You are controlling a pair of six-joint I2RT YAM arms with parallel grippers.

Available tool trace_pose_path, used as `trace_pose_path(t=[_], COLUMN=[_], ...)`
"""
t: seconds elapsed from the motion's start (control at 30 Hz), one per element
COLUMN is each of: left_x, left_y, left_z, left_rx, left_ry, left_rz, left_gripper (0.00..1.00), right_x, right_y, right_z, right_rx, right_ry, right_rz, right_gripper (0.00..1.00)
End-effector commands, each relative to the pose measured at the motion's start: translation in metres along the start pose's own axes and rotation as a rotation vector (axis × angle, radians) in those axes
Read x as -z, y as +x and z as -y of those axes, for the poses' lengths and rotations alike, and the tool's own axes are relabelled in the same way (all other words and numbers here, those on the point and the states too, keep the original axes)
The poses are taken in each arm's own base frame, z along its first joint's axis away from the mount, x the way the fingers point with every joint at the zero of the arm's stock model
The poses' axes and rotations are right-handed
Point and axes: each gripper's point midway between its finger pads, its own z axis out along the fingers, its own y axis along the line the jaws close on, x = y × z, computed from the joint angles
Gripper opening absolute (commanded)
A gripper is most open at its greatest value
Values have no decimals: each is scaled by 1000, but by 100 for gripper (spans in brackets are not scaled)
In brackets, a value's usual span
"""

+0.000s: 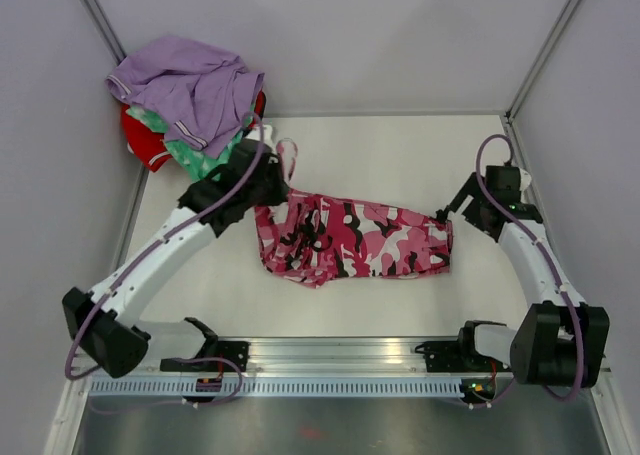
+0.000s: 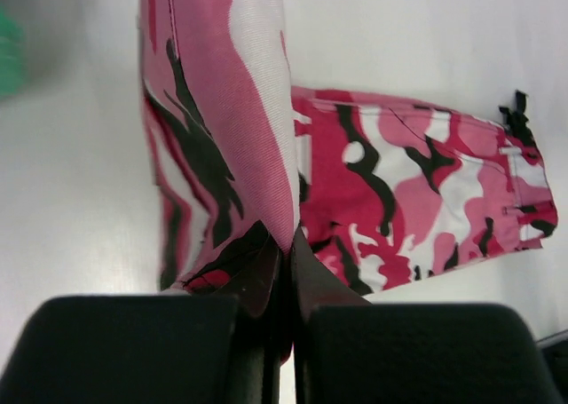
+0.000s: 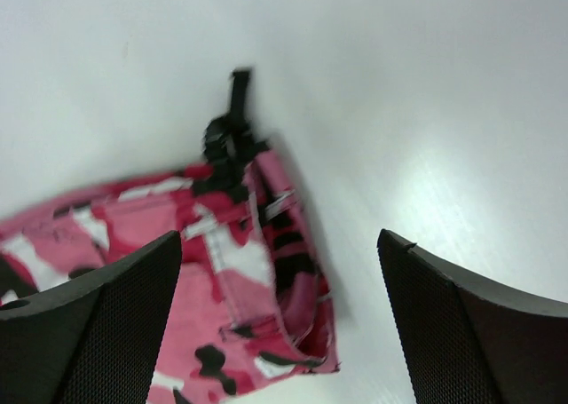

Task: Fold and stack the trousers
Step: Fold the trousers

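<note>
white table [image 1: 390, 155]: trousers [image 1: 370, 243], clothes pile [image 1: 190, 95]

place: robot lab test cell
enclosure: plain grey panel walls [image 1: 350, 35], metal corner post [image 1: 545, 45]
bench: white table [image 1: 380, 155]
rig: left arm [image 1: 150, 262], right arm [image 1: 535, 255] on aluminium rail [image 1: 340, 353]

Top view high, looking down, 2 wrist views close, low-angled, all 3 sharing the trousers [image 1: 370, 243]

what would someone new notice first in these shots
The pink camouflage trousers catch the eye first, lying across the middle of the white table. The left gripper is shut on a strip of their cloth at the left end, holding it raised, while the right gripper hangs open over the right end. A heap of clothes topped by a lavender garment sits in the far left corner.
</note>
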Motion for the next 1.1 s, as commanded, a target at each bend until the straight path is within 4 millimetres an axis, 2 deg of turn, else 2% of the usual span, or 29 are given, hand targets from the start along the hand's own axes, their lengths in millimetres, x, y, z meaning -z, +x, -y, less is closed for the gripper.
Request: trace_pose_path(t=[0.0,0.07,0.1,0.17,0.2,0.23,0.27,0.3,0.33,0.37,0.4,0.43,0.47,0.53,0.57,0.67,0.73,0.9,0.97,1.0,1.03,1.07], left_x=[-14,-20,-26,-28,-25,-41,-45,-38,-55,-55,-60,-77,-80,-94,-107,-124,-123,-115,-111,-116,-112,-110], left_y=[-3,1,9,8,16,31,39,38,56,54,64,81,81,96,108,128,138,130,119,126,121,127], left_z=[68,97,128,163,187,200,213,236,245,261,270,277,287,294,298,310,320,347,359,362,371,376], left_rx=[82,136,134,175,166,149,141,140,118,129,124,112,121,116,119,120,119,105,118,112,120,108], left_ry=[23,42,90,147,189,184,198,237,220,248,253,242,254,241,230,239,280,359,383,385,409,419], left_rz=[58,60,48,57,53,26,11,11,-17,-14,-29,-53,-51,-71,-89,-128,-167,-116,-97,-109,-105,-113], left_gripper=[2,2,2,2,2,2,2,2,2,2,2,2,2,2,2,2,2,2,2,2,2,2], right_x=[3,6,11,11,12,11,11,11,14,16,17,23,25,33,34,37,36,30,31,33,33,33], right_y=[-55,-73,-87,-96,-102,-103,-107,-106,-108,-112,-112,-115,-115,-116,-115,-109,-105,-100,-100,-100,-101,-100], right_z=[14,26,27,37,38,40,48,49,53,58,55,54,54,47,45,31,27,23,20,20,19,21], right_rx=[-155,-164,-163,-192,-210,-225,-249,-265,-277,-294,-298,-293,-291,-281,-276,-271,-265,-254,-256,-255,-253,-253], right_ry=[23,74,81,107,100,95,98,86,82,80,48,31,23,-17,-37,-130,-153,-171,-188,-191,-192,-185], right_rz=[121,173,202,211,217,212,218,211,218,227,219,234,238,250,255,258,243,206,201,206,208,208], right_gripper=[98,98,98,98,98,98,98,98,98,98,98,98,98,98,98,98,98,98,98,98,98,98])
